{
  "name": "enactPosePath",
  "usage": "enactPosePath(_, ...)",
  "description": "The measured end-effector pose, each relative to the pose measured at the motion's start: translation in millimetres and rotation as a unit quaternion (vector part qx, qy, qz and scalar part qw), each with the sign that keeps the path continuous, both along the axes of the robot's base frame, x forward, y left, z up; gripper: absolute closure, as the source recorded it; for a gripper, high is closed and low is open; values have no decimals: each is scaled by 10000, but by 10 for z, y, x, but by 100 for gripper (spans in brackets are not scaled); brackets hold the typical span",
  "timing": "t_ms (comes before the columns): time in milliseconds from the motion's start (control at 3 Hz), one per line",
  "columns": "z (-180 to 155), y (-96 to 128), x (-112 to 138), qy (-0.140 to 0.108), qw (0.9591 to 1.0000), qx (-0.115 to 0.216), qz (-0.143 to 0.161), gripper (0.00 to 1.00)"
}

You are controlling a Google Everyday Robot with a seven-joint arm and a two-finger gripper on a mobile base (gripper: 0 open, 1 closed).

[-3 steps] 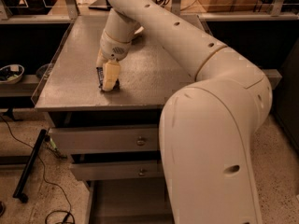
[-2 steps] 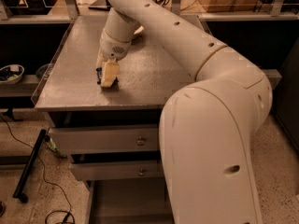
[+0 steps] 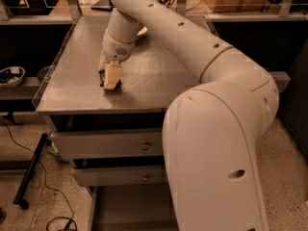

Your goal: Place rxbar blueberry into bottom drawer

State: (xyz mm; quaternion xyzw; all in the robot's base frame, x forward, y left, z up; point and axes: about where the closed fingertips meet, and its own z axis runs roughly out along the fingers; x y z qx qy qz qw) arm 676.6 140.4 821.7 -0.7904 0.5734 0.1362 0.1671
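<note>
The rxbar blueberry (image 3: 102, 79) shows at left centre of the frame, near the front edge of the table (image 3: 159, 81). I see only a dark sliver of it, running roughly up and down the frame. The pincer (image 3: 110, 77) is right against it. Whether it is gripping the bar, I cannot tell. The bottom drawer (image 3: 130, 206) stands open at the lower edge.

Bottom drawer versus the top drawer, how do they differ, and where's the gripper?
The bottom drawer is pulled out, its flat floor showing; the top drawer is pushed in, showing only its front. The top drawer's front carries a knob; the bottom drawer's front is out of view. Both are grey. The gripper is on the cabinet top, at the rxbar blueberry, above both drawers.
</note>
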Motion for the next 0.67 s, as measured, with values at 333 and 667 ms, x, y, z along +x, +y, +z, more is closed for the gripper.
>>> enactPosePath(333, 80, -1, 0, -1, 10000, 1, -2, 100)
enactPosePath(667, 391, -174, -104, -212, 9996, 145, -141, 100)
